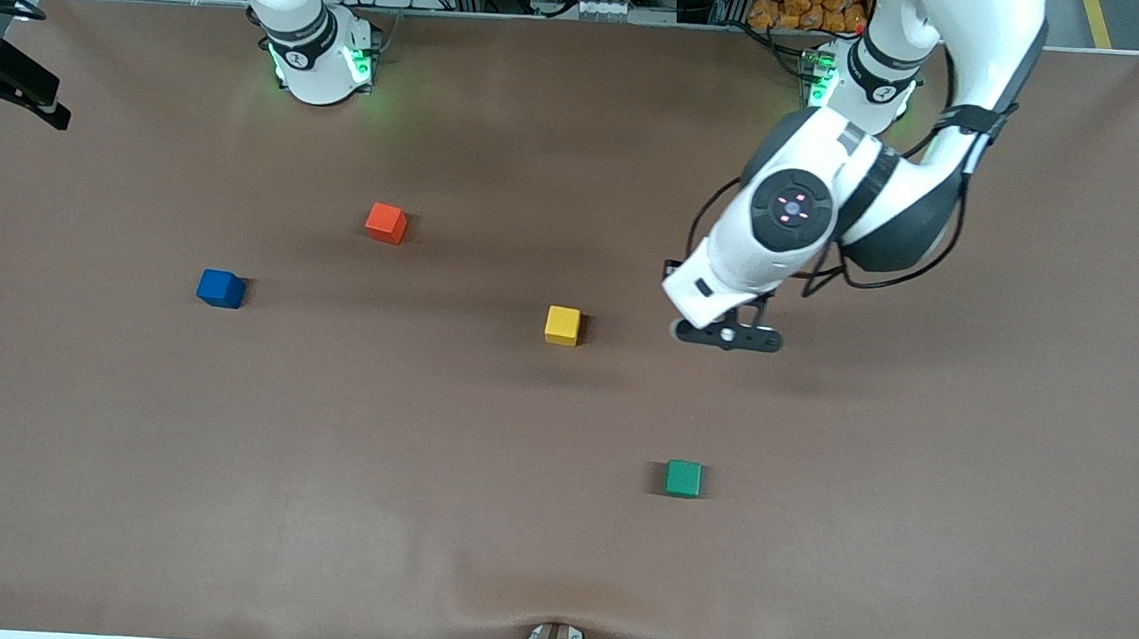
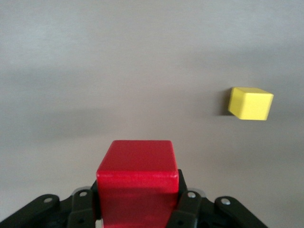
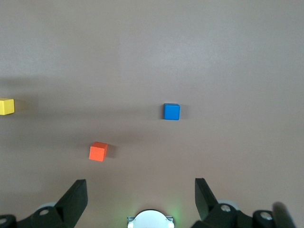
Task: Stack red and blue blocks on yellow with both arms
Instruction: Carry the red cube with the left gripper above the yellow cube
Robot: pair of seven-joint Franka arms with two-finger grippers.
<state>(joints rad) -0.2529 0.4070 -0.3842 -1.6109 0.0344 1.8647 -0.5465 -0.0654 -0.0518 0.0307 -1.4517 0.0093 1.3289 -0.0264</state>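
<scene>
Red block (image 2: 137, 178) was clamped in left gripper (image 2: 137, 209) beside yellow cube (image 1: 562, 325); it should be centred squarely before release. Right gripper (image 3: 141, 199) waited, spread wide.

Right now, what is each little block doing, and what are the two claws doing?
Crimson red matte cube: clamped in the left claw, off the table.
Bright-yellow matte cube: on the table, nothing stacked on it.
Deep blue matte cube: on the table, alone, toward the right arm's end.
Orange-red cube: on the table, untouched.
Green cube: on the table, untouched.
Left claw: shut on the red cube, beside the yellow cube.
Right claw: open, empty, waiting high above the table.
</scene>
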